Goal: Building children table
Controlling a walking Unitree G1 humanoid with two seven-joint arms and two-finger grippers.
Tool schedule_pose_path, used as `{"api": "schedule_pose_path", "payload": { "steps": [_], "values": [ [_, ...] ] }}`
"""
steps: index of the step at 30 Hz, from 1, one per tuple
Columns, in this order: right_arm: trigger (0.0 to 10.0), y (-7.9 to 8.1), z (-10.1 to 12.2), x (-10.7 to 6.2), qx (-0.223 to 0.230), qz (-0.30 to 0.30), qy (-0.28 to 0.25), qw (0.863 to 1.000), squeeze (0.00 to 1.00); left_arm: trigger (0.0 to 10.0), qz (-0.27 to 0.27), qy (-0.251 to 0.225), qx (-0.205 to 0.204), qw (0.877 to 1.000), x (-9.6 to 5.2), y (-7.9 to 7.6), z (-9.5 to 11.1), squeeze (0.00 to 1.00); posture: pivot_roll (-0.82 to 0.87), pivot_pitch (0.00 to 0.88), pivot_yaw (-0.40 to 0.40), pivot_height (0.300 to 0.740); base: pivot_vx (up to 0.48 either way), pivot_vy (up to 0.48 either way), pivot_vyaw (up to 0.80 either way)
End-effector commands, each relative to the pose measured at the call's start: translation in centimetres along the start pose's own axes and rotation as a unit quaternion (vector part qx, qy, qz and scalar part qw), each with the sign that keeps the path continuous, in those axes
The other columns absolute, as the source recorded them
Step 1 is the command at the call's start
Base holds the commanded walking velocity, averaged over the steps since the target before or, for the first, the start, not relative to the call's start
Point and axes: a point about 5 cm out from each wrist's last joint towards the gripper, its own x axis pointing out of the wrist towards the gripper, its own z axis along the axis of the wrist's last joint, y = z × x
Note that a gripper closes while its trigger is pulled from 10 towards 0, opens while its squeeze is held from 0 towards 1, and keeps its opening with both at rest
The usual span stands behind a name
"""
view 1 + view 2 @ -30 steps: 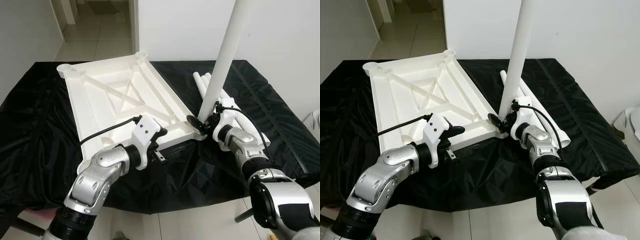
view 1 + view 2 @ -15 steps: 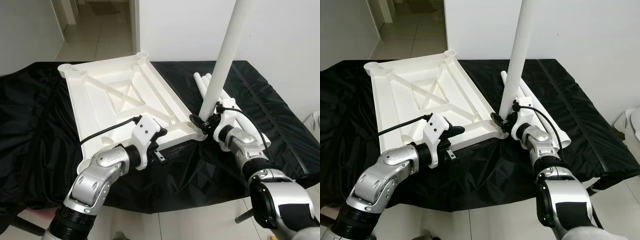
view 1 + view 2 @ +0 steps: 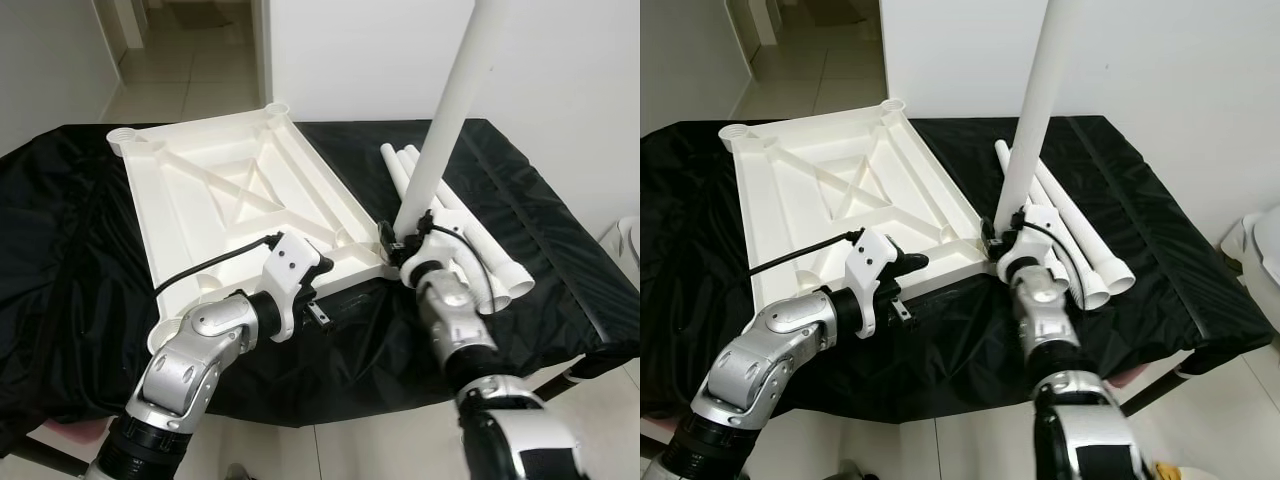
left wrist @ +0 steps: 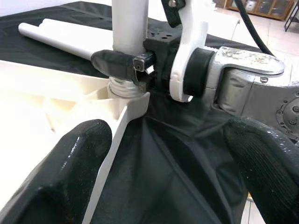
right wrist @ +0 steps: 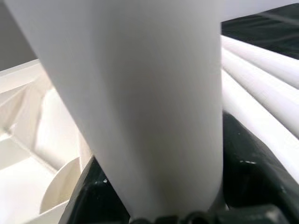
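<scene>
Clamping the upright white plastic table leg [image 3: 440, 120] just above the upturned white tabletop's [image 3: 220, 200] corner socket, right gripper [image 4: 122, 65] holds it vertical; left gripper [image 4: 154, 177] spread, flanking the tabletop edge

Top of upright leg [image 3: 445, 110] cut off by frame edge. Right gripper [image 3: 392, 243] hides leg's foot at tabletop [image 3: 230, 200] corner socket. Left gripper [image 3: 318, 290] fingertips in view at tabletop's near rim.

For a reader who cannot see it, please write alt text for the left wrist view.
The right gripper clamps the base of an upright white table leg, whose threaded end sits in a corner socket of the white tabletop. The left gripper's black fingers spread open in front, above black cloth.
</scene>
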Motion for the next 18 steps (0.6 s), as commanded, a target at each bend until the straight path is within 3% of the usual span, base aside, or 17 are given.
{"api": "schedule_pose_path", "payload": {
  "steps": [1,6,9,13,14,15,16,17,18],
  "values": [
    [0.0,-0.9,-0.5,-0.3,-0.004,-0.056,0.014,0.998,0.00,10.0,-0.002,0.003,0.000,1.000,0.1,-0.2,-0.1,0.00,-0.03,0.021,-0.006,0.740,0.000,0.000,0.00],
    [0.0,-0.1,-0.9,-0.6,0.012,-0.093,0.020,0.995,0.00,10.0,-0.006,0.002,-0.001,1.000,0.2,-0.4,-0.1,0.00,-0.03,0.019,-0.009,0.740,0.000,0.000,0.00],
    [0.0,1.1,-1.1,-0.8,0.016,-0.079,0.025,0.996,0.00,10.0,-0.010,0.002,-0.001,1.000,0.3,-0.5,-0.1,0.00,-0.03,0.014,-0.012,0.740,0.000,0.000,0.00],
    [0.0,1.6,-1.1,-1.0,0.016,-0.069,0.030,0.997,0.00,10.0,-0.010,0.003,-0.001,1.000,0.3,-0.6,-0.1,0.00,-0.03,0.014,-0.012,0.740,0.000,0.000,0.00],
    [1.1,1.7,-1.0,-1.2,0.015,-0.068,0.028,0.997,0.00,10.0,-0.010,0.003,-0.001,1.000,0.3,-0.6,-0.1,0.00,-0.03,0.011,-0.014,0.740,0.000,0.000,0.00],
    [7.2,1.8,-0.9,-1.4,0.020,-0.062,0.026,0.998,0.00,10.0,-0.010,0.003,-0.001,1.000,0.3,-0.6,-0.1,0.00,-0.03,0.007,-0.017,0.740,0.000,0.000,0.00],
    [7.2,1.9,-0.9,-1.4,0.025,-0.056,0.028,0.998,0.00,10.0,-0.009,0.002,-0.001,1.000,0.3,-0.6,-0.1,0.00,-0.03,0.008,-0.016,0.740,0.000,0.000,0.00],
    [10.0,1.9,-0.8,-1.5,0.033,-0.042,0.022,0.998,0.00,10.0,-0.009,0.002,-0.001,1.000,0.3,-0.6,-0.1,0.00,-0.03,0.004,-0.017,0.740,0.000,0.000,0.00],
    [10.0,1.9,-0.7,-1.5,0.037,-0.037,0.018,0.998,0.00,10.0,-0.009,0.002,-0.001,1.000,0.3,-0.6,-0.1,0.00,-0.03,0.004,-0.017,0.740,0.000,0.000,0.00]
  ]
}}
